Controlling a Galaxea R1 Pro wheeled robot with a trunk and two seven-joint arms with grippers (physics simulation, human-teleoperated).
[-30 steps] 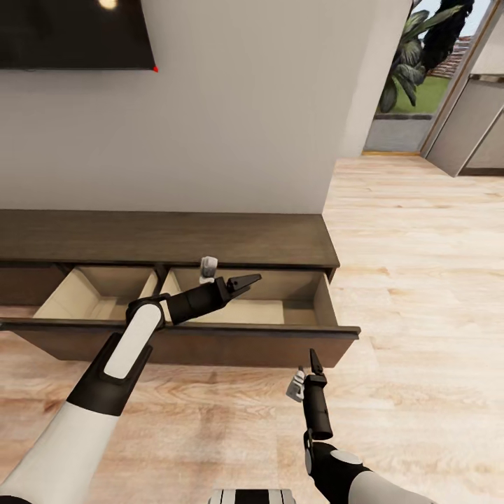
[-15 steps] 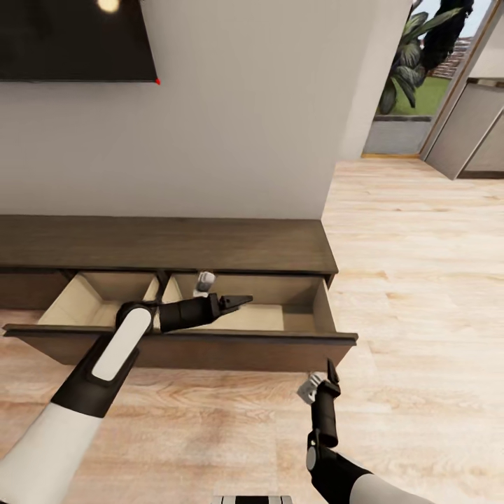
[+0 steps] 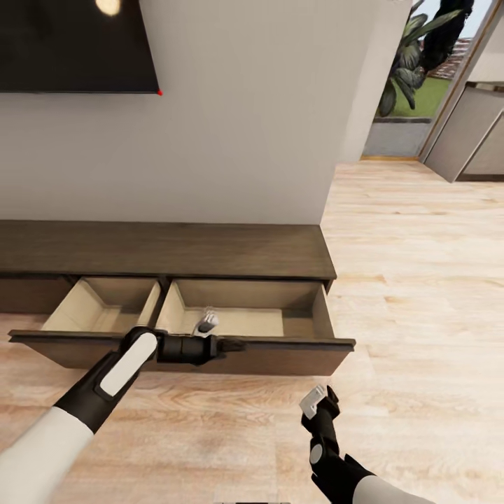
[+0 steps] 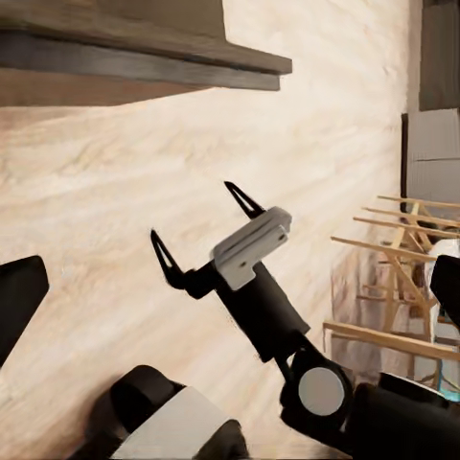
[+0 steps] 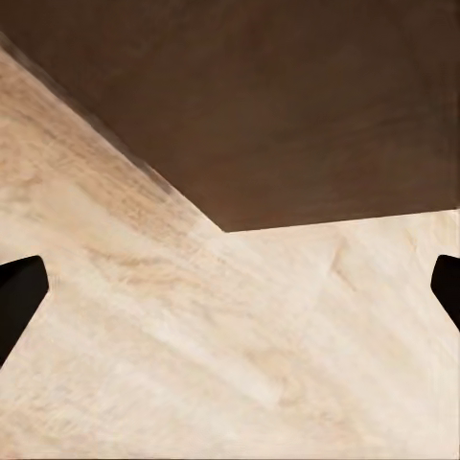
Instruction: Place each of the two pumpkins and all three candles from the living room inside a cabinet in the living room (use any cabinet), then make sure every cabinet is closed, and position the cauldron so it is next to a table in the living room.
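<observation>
The long low dark-brown cabinet (image 3: 175,248) stands against the white wall with two drawers pulled out side by side. The parts of the left drawer (image 3: 105,308) and right drawer (image 3: 245,320) that show are bare pale board. My left gripper (image 3: 236,344) hovers level with the top edge of the right drawer's front, pointing along it. It is open, with its fingertips (image 4: 19,302) far apart in the left wrist view. My right gripper (image 3: 325,395) hangs low over the floor in front of that drawer, open and holding nothing, its fingers spread (image 4: 203,228). The drawer front (image 5: 287,105) lies just beyond it.
A dark TV screen (image 3: 70,42) hangs on the wall above the cabinet. At the far right, a doorway shows plants (image 3: 413,70) beside a grey panel (image 3: 469,133). Light wood floor (image 3: 420,280) stretches right of the cabinet. A pale wooden frame (image 4: 383,249) stands behind me.
The view has shifted a little. My left gripper has dropped from above the right drawer to its front edge. The right gripper has sunk lower and drawn back toward me.
</observation>
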